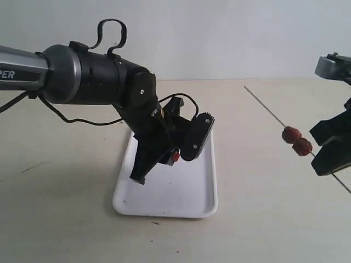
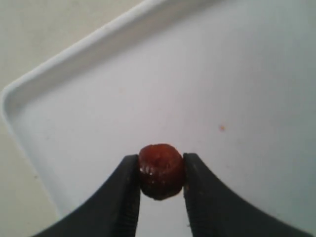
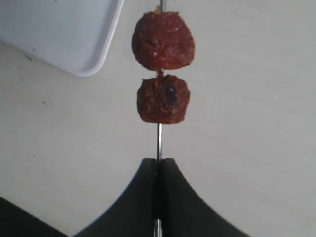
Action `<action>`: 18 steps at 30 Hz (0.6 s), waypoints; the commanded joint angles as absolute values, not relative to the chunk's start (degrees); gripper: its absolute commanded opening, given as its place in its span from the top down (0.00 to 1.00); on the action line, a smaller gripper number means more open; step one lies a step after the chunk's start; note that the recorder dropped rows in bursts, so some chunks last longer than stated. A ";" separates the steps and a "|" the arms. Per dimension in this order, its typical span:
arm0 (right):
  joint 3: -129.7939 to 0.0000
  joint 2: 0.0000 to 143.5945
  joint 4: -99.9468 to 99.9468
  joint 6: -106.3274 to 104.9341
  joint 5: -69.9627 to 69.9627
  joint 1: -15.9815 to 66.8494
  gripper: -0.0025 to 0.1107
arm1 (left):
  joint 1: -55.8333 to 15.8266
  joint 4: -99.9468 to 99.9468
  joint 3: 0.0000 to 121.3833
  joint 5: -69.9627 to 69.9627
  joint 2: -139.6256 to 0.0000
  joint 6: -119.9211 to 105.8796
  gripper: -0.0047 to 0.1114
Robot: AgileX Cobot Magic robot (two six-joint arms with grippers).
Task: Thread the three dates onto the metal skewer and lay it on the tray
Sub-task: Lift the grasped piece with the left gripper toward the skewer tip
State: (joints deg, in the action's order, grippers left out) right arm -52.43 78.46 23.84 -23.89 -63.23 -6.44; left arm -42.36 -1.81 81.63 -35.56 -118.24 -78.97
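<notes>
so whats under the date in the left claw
Bare floor of the flat white plastic tray, below the wrinkled red-brown date pinched in the left claw. The date and black claw fingers cover the patch straight beneath.

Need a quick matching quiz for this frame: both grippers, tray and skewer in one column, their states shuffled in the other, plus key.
Things:
1. left gripper
2. right gripper
3. tray
4. metal skewer

States:
A. carries two dates threaded next to each other
B. lies flat on the table
C. shut on a thin rod
D. pinches a single date over a white surface

Pairs: 1-D, 2-C, 3-B, 4-A
</notes>
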 commanded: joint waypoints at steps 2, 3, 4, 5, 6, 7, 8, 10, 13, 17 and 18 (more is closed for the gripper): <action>-47.76 78.07 27.48 -27.44 -63.16 -6.69 0.98 | -40.50 0.00 81.52 -28.14 -116.36 -79.43 0.70; -46.82 78.07 27.48 -27.44 -63.01 -6.69 0.98 | -40.27 0.30 81.52 -26.61 -116.26 -79.43 0.70; -46.11 78.07 27.63 -27.44 -63.01 -6.69 0.98 | -39.86 0.30 81.52 -25.06 -116.01 -79.43 0.70; -45.19 78.07 28.31 -28.07 -63.01 -6.69 0.98 | -39.87 0.42 81.52 -23.56 -116.03 -79.43 0.70; -44.66 78.07 28.84 -28.63 -63.01 -6.69 0.98 | -39.59 0.58 81.52 -22.65 -115.93 -79.60 0.70; -44.18 78.07 29.92 -29.25 -63.22 -6.69 0.98 | -39.59 0.69 81.52 -21.13 -115.93 -79.74 0.70; -44.00 78.07 30.84 -30.03 -63.72 -6.69 0.98 | -39.50 0.71 81.52 -20.22 -115.93 -79.90 0.70; -43.72 78.07 34.15 -32.90 -65.07 -6.69 0.98 | -39.38 0.71 81.52 -18.77 -115.93 -80.79 0.70; -43.59 78.07 38.25 -36.36 -66.81 -6.69 0.98 | -39.38 0.71 81.52 -17.45 -115.93 -81.56 0.70; -43.59 78.07 39.13 -37.29 -67.66 -6.69 0.98 | -39.38 0.71 81.52 -17.19 -115.93 -84.01 0.70; -43.59 78.07 39.13 -37.29 -67.93 -6.69 0.98 | -39.38 0.71 81.52 -17.08 -115.93 -84.01 0.70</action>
